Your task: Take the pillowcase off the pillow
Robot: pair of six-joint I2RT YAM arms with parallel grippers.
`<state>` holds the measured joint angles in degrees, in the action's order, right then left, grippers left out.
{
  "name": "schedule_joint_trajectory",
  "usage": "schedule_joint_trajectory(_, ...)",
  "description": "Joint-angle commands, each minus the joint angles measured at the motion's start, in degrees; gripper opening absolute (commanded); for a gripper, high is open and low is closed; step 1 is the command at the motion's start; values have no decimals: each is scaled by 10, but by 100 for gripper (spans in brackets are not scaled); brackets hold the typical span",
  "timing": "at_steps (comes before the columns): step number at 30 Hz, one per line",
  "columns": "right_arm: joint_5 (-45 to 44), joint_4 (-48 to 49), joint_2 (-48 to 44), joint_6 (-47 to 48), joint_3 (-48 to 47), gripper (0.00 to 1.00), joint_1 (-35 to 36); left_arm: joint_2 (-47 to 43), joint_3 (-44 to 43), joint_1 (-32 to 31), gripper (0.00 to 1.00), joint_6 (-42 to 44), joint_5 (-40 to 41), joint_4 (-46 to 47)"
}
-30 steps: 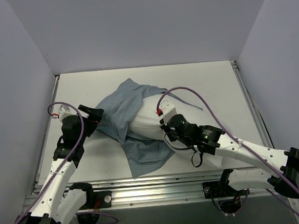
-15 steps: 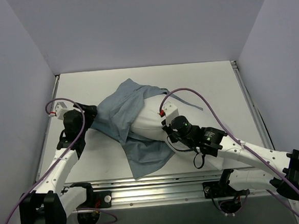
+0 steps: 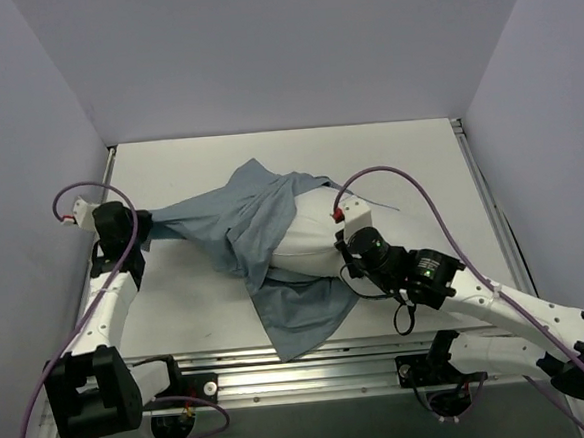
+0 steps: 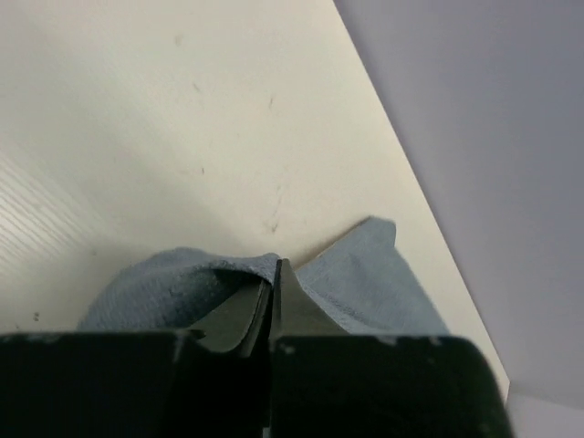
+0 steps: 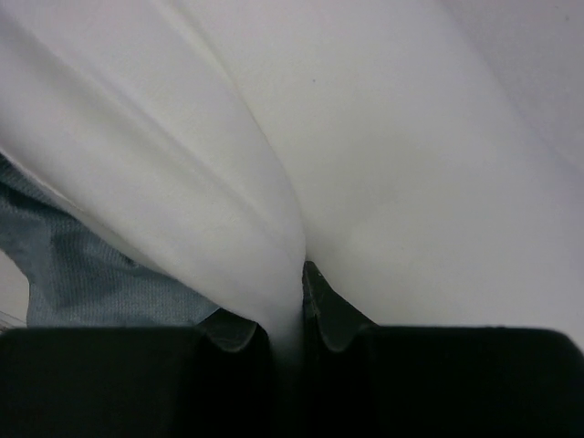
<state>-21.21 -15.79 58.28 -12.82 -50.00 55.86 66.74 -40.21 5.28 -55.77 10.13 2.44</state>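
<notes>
**Top external view.** The pillow (image 3: 309, 246) lies near the centre of the desk (image 3: 418, 160). The pillowcase (image 3: 237, 218) covers its far and left portions, and a loose flap lies flat on the desk toward the near edge. The right half of the pillow is bare white. The left end effector (image 3: 152, 227) is at the left side of the desk, and the cover is drawn toward it in a narrowing, taut-looking strip. The left arm lies low, with its forearm running along the left edge and its wrist turned inward toward the fabric. The right end effector (image 3: 339, 248) meets the exposed near-right flank of the pillow. The right arm reaches in diagonally from the near right, low over the desk. Judged purpose: one arm anchors the cushion while the other draws the cover off sideways.

**Left wrist view.** The left end effector (image 4: 272, 287) is clenched, its jaws together on a bunched fold of the pillowcase (image 4: 173, 283). More blue fabric lies beyond on the pale desk (image 4: 137, 119).

**Right wrist view.** The right end effector (image 5: 303, 292) is clenched on a pinched ridge of the pillow (image 5: 411, 182). White cloth bulges on both sides of the jaws. An edge of the pillowcase (image 5: 82, 265) shows at lower left, below the pillow and clear of this grip. Removal appears partly complete.
</notes>
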Motion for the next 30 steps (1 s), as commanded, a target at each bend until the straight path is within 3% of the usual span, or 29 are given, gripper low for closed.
schedule_joint_trajectory(1,-129,-74,-63,-71,-57,0,-18,-4,-65,48,2,42,54,-23)
schedule_joint_trajectory(6,-213,-154,-122,-134,-120,0,-23,8,-137,53,2,115,118,-68)
schedule_joint_trajectory(16,-277,-223,-180,-106,-251,0,-22,103,-239,53,2,210,171,-95)
schedule_joint_trajectory(30,-306,-270,-215,-61,-343,0,-5,262,-391,53,2,264,161,-170)
